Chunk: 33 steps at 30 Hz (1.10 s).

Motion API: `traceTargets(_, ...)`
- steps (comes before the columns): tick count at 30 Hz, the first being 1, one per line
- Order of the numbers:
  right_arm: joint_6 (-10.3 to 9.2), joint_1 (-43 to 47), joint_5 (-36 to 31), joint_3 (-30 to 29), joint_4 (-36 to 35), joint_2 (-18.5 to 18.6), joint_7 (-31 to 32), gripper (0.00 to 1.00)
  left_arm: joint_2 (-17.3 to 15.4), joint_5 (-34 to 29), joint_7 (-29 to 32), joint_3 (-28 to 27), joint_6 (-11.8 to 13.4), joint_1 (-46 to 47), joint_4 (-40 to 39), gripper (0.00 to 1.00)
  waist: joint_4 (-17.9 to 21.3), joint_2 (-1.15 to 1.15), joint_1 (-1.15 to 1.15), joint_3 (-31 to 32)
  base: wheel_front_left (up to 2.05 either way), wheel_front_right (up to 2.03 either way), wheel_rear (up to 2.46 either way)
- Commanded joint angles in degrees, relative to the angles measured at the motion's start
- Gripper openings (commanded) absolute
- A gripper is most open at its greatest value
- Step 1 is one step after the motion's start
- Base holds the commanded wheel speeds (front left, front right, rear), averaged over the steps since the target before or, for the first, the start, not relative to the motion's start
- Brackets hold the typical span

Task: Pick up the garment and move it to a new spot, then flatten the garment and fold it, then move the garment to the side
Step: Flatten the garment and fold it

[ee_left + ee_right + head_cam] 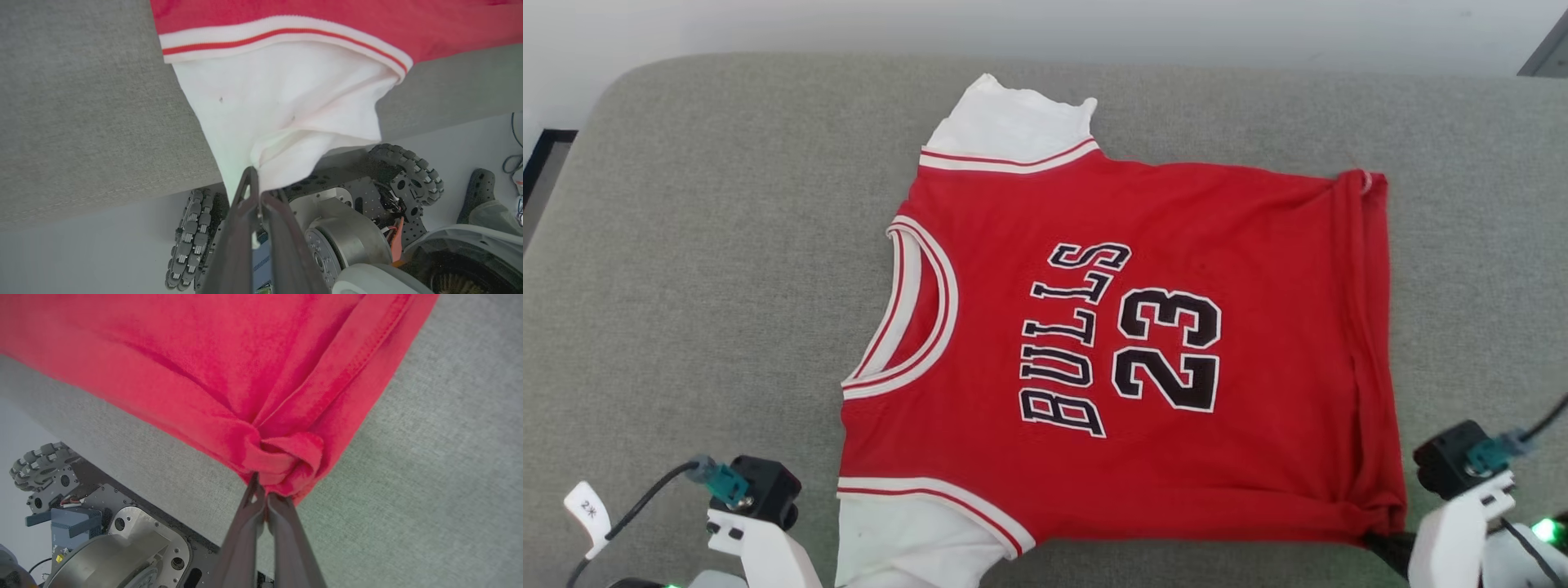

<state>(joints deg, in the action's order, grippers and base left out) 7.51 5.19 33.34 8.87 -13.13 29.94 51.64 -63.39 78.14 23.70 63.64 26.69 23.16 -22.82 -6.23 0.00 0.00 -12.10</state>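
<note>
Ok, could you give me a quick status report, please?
Left gripper shut on the garment at its white sleeve. Right gripper shut on its red hem corner. Garment lies spread on the grey cushion. Nothing in the way.

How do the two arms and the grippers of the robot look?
The left arm and right arm end in white shells, each with a black camera block and a teal cable plug. A white tag marked 2 hangs on the left cable. The left gripper and right gripper have two long, dark, tapering fingers.
</note>
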Motion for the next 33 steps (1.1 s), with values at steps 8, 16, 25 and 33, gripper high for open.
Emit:
traceTargets(8, -0.04, 3.09, -2.26, -7.48, -7.7, -6.57, 1.71, 0.0, -2.4, -3.08, -1.37, -2.84, -0.33, 3.72, -2.18, 0.0, 0.1, 0.0, 0.0, -2.11, 0.0, 0.0, 0.0)
traceTargets(16, -0.04, -6.57, -8.43, -11.0, -8.53, -12.38, 0.16, 0.0, -3.13, -10.76, -1.15, -8.14, -6.11, 16.38, 1.3, 0.0, 1.43, 0.0, 0.0, -4.24, 0.0, 0.0, 0.0)
traceTargets(25, -0.04, -21.84, -13.18, -9.61, 3.38, -15.06, -4.03, 0.0, 7.08, -14.14, 1.0, -8.57, -17.61, 28.28, 20.09, 0.0, 3.04, 0.0, 0.0, -7.26, 0.0, 0.0, 0.0)
traceTargets(33, -0.04, -31.04, -15.25, -5.62, 19.13, -15.71, -6.03, 0.0, 18.09, -11.58, 4.65, -5.78, -25.67, 31.95, 43.96, 0.0, 4.62, 0.0, 0.0, -8.99, 0.0, 0.0, 0.0)
